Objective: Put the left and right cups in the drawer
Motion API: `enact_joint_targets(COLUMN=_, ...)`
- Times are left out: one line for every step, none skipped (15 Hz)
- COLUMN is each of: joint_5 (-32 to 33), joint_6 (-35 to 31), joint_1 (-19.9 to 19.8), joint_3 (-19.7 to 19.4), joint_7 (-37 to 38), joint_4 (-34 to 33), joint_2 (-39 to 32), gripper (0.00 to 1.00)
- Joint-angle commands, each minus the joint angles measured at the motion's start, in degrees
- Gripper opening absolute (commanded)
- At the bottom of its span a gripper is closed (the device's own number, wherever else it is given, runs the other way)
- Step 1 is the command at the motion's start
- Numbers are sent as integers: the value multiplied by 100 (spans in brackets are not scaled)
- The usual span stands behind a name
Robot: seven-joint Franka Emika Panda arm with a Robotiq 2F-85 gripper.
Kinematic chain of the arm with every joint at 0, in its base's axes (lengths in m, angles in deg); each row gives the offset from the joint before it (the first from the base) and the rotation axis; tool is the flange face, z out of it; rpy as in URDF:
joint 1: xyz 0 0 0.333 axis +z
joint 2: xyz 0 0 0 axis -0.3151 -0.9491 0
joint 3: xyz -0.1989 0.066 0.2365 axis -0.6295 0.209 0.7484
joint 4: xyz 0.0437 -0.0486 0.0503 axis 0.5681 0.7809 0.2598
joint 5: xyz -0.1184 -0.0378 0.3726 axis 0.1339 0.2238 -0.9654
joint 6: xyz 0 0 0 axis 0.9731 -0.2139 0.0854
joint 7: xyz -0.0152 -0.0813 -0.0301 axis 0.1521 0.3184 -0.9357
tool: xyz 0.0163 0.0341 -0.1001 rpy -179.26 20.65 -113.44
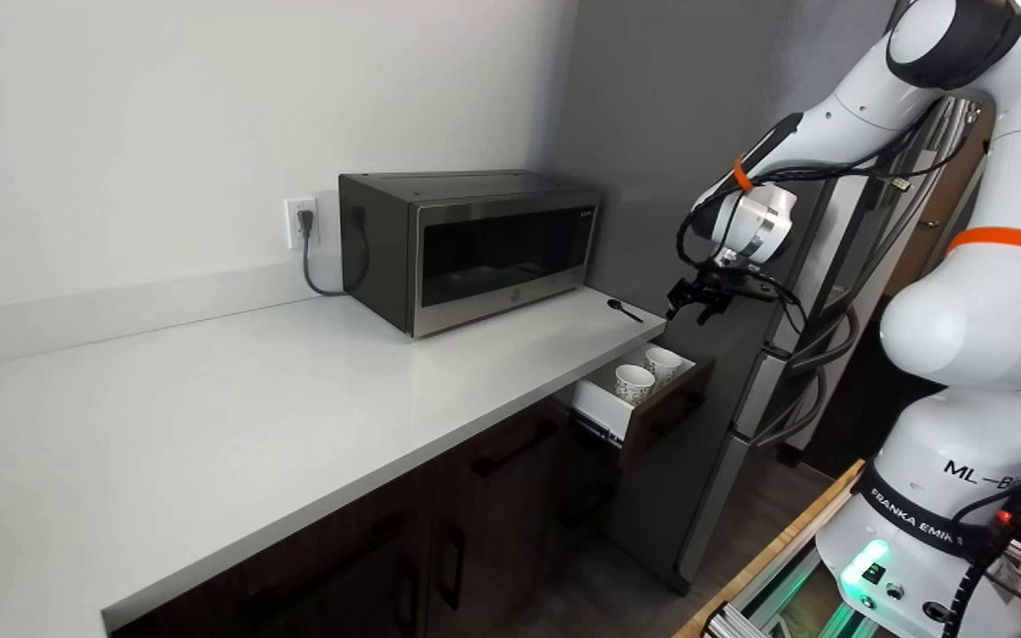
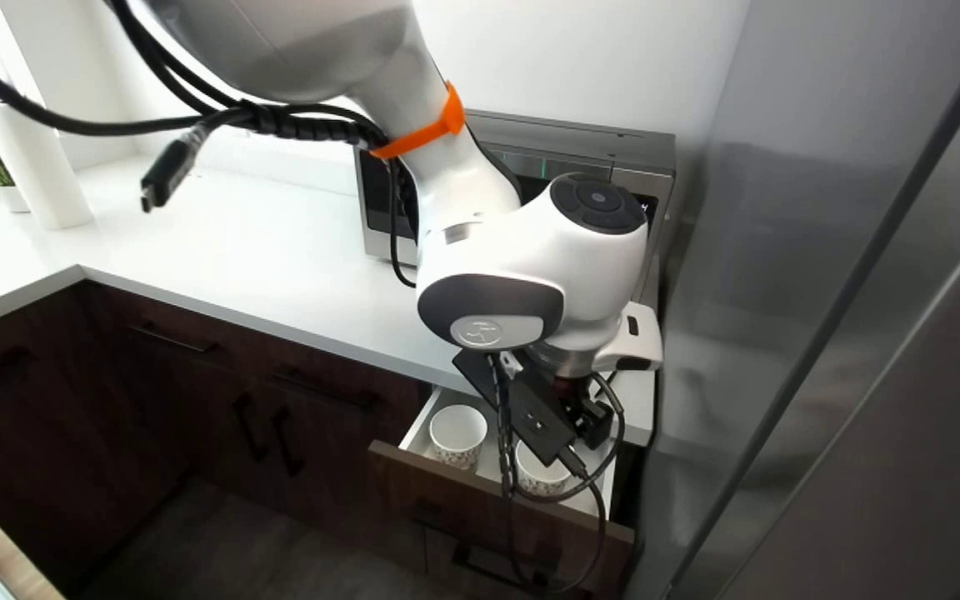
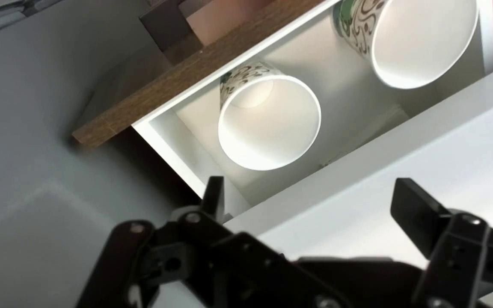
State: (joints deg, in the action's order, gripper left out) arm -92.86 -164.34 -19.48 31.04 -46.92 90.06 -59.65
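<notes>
Evidently, both patterned cups (image 3: pixel 268 124) stand upright inside the drawer (image 2: pixel 447 494), below and apart from the gripper (image 3: pixel 310 188), whose two fingers (image 3: pixel 415 211) are spread wide.

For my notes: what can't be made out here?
An exterior view: part of one cup, behind the wrist camera.
Wrist view: the other cup, cut off by the top edge.
An exterior view: much of the microwave, behind the arm.
An exterior view: microwave display, too small to read.
</notes>
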Motion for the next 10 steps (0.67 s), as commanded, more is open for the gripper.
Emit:
enact_joint_targets(joint_5=329, joint_6=227, joint_1=376, joint_3=-290, joint_7=-394, joint_4=479, joint_2=535, gripper=100)
enact_joint_targets(joint_5=361, joint_6=170, joint_1=484, joint_3=-343, joint_7=-496, joint_4=566, joint_2=602, gripper=100)
enact_joint_targets(joint_5=385, joint_6=143, joint_1=599, joint_3=-410, joint_7=-581, joint_4=650, joint_2=671, gripper=100)
enact_joint_targets(joint_5=462, joint_6=153, joint_1=731, joint_3=-509, joint_7=-625, joint_4=723, joint_2=758, gripper=100)
enact_joint_targets(joint_5=492, joint_6=91, joint_1=860, joint_3=-580, joint_7=-688, joint_4=807, joint_2=809, gripper=100)
enact_joint_targets(joint_5=533, joint_6=87, joint_1=982, joint_3=-666, joint_7=-746, joint_4=867, joint_2=873, gripper=100)
enact_joint_targets(joint_5=547, joint_6=67, joint_1=1105, joint_3=-746, joint_7=-793, joint_4=928, joint_2=926, gripper=100)
enact_joint_targets(joint_5=575, joint_6=54, joint_1=1204, joint_3=-818, joint_7=-840, joint_4=978, joint_2=972, gripper=100)
enact_joint_targets(joint_5=600, joint_6=40, joint_1=1304, joint_3=-885, joint_7=-857, joint_4=1038, joint_2=1034, gripper=100)
enact_joint_targets(joint_5=624, joint_6=37, joint_1=1386, joint_3=-948, joint_7=-897, joint_4=1077, joint_2=1078, gripper=100)
